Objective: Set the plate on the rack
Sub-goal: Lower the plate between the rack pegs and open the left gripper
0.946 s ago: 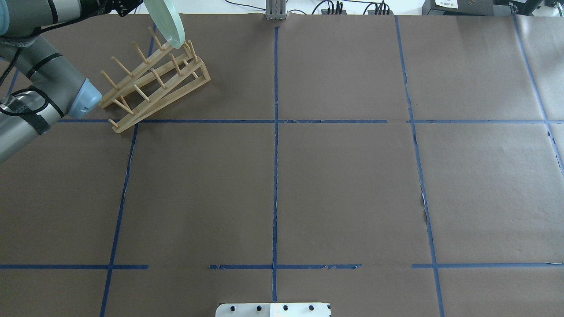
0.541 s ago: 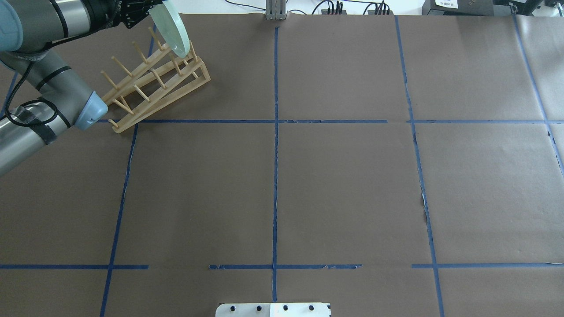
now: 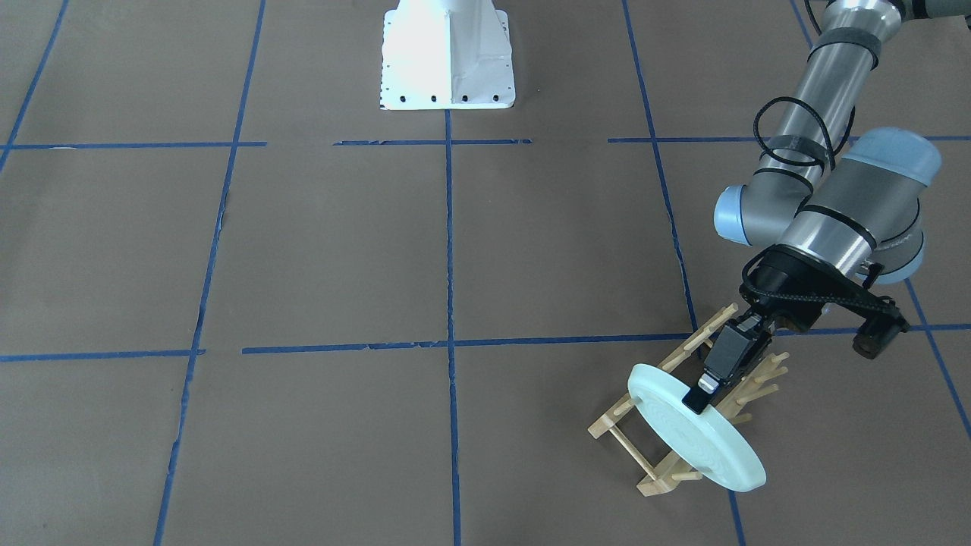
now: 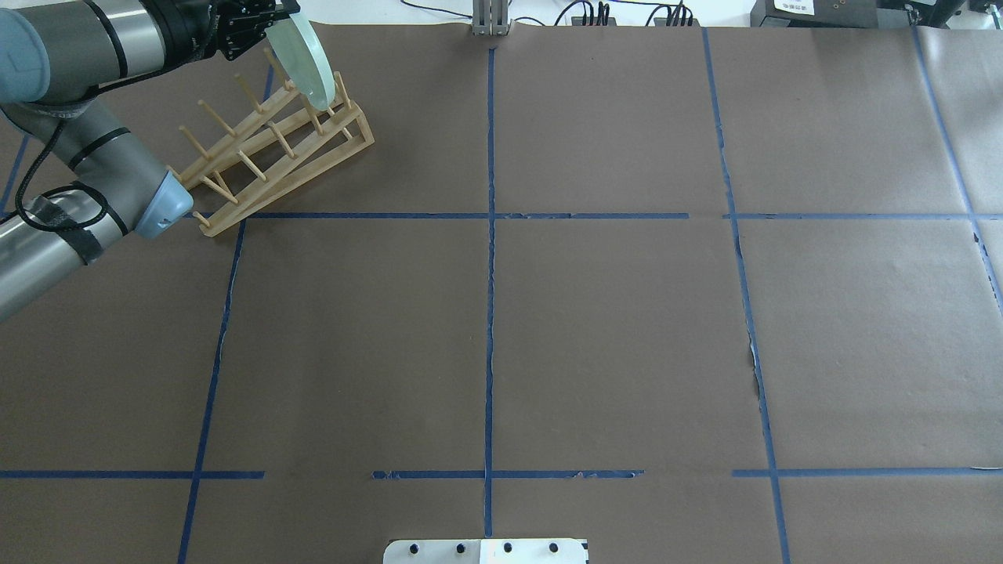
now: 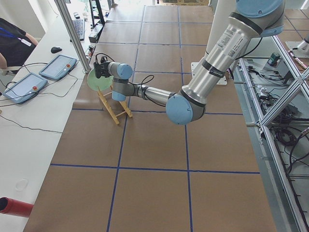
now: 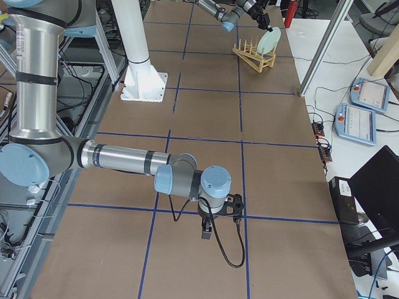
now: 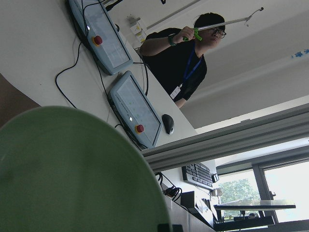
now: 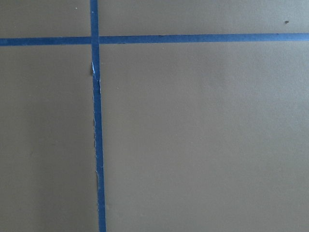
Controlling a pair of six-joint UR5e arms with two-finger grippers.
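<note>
At the far left edge of the overhead view the left arm (image 4: 86,168) reaches toward the table's back corner, and its left gripper (image 4: 276,17) is clenched on the upper rim of the plate (image 4: 307,66). From across the table one black finger (image 3: 699,396) shows pressed flat against the plate's ringed face. The plate is held on edge and tilted. Its lower rim is down among the pegs at the end of the rack (image 4: 302,171) farthest from the robot, and I cannot tell whether it already bears on the rails. The rack lies slantwise on the table (image 4: 595,329), just inside the back left corner, with the pegs of its nearer end standing bare. Further right, the brown paper cover is crossed by blue tape lines (image 4: 490,313), and the white base plate (image 4: 486,551) sits at the near edge. The right gripper (image 6: 206,235) appears only in the view from the table's right end, pointing down just above the paper; I cannot tell whether it is released or clenched.
</note>
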